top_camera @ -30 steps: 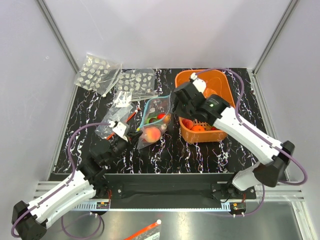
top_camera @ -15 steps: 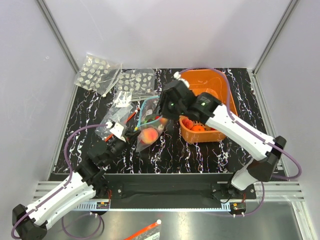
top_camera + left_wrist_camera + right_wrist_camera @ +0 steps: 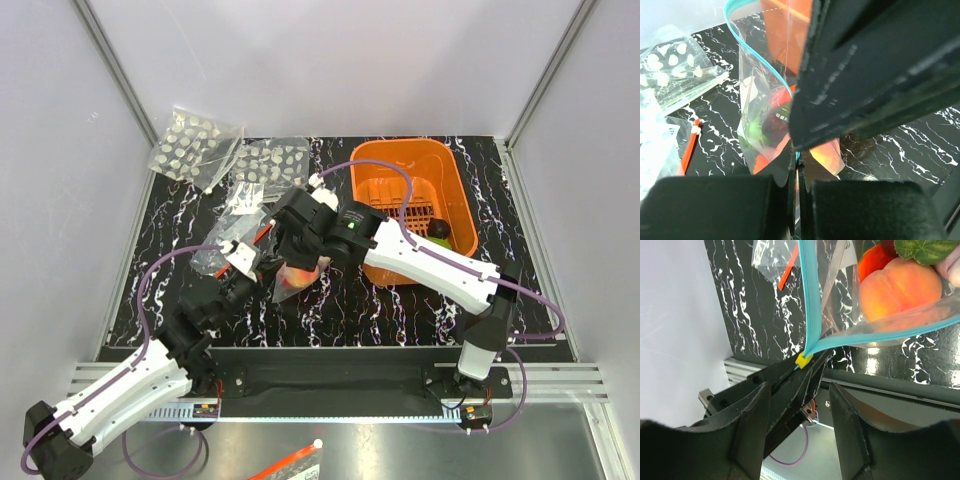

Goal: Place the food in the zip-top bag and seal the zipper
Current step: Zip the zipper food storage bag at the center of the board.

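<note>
The zip-top bag (image 3: 757, 95), holding the food (image 3: 900, 287), is sitting mid-table beside the orange basket (image 3: 455, 190). The right arm (image 3: 420, 260) is hanging over it, hiding most of it from above. The left gripper (image 3: 796, 185) is pinching its zipper (image 3: 807, 300) corner; the right gripper (image 3: 800, 390) is gaping, holding nothing.

The zip-top bag (image 3: 760, 90) is thin clear plastic film, creased and catching glints, its teal zipper (image 3: 807, 300) a smooth, thicker plastic strip. Inside the bag the peach (image 3: 900, 287) looks glossy and moulded. Under the bag the worktop (image 3: 400, 310) is black with white veining, like polished stone, faintly shiny. Right of the bag the orange basket (image 3: 462, 200) is smooth hard plastic; behind the bag, dotted packets (image 3: 190, 145) are crinkly clear film. The left gripper (image 3: 797, 170) has matt black jaws.
</note>
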Robot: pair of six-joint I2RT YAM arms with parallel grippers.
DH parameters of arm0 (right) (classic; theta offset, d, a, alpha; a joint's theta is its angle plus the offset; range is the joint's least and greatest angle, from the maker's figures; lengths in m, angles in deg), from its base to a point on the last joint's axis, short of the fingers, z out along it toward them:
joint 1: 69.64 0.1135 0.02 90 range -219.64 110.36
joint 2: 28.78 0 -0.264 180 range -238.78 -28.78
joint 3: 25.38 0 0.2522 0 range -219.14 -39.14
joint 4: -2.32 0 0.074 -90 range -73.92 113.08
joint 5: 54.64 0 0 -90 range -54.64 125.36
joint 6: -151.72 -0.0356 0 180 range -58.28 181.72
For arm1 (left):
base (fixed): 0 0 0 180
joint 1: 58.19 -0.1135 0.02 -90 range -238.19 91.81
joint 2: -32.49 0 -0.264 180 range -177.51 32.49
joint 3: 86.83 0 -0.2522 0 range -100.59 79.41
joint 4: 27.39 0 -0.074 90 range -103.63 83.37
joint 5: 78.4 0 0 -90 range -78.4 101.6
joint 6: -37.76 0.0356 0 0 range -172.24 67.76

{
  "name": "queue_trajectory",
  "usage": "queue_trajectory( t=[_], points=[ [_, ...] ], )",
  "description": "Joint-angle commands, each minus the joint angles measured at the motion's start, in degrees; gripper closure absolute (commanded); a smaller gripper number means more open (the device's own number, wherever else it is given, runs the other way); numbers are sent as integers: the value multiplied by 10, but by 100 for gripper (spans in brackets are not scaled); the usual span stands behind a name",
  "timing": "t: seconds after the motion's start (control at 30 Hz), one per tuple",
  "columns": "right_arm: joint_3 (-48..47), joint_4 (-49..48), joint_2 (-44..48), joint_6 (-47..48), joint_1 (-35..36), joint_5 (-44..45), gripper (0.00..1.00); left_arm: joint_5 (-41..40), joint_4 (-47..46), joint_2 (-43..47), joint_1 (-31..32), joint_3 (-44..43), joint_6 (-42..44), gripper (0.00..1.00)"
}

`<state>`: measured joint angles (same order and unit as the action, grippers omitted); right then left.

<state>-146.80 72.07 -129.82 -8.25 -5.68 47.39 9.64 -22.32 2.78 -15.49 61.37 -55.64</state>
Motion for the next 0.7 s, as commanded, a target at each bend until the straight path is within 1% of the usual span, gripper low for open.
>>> queue_trajectory(
  t=[0.0, 0.17, 0.33, 0.4, 0.67],
  points=[
    [-33, 17, -9, -34, 1, 43, 44, -2, -18, 10, 1, -24, 21, 100],
    [-22, 14, -5, -63, 2, 72, 49, -5, -19, 15, 1, -22, 30, 100],
    [-26, 15, -14, -75, 1, 85, 51, 0, -28, 19, 1, -16, 30, 100],
    [-32, 12, -18, -79, 2, 87, 55, 3, -34, 19, 1, -15, 43, 100],
    [-54, 18, -51, -86, 1, 84, 56, 4, -31, 24, 1, -15, 52, 100]
  ],
)
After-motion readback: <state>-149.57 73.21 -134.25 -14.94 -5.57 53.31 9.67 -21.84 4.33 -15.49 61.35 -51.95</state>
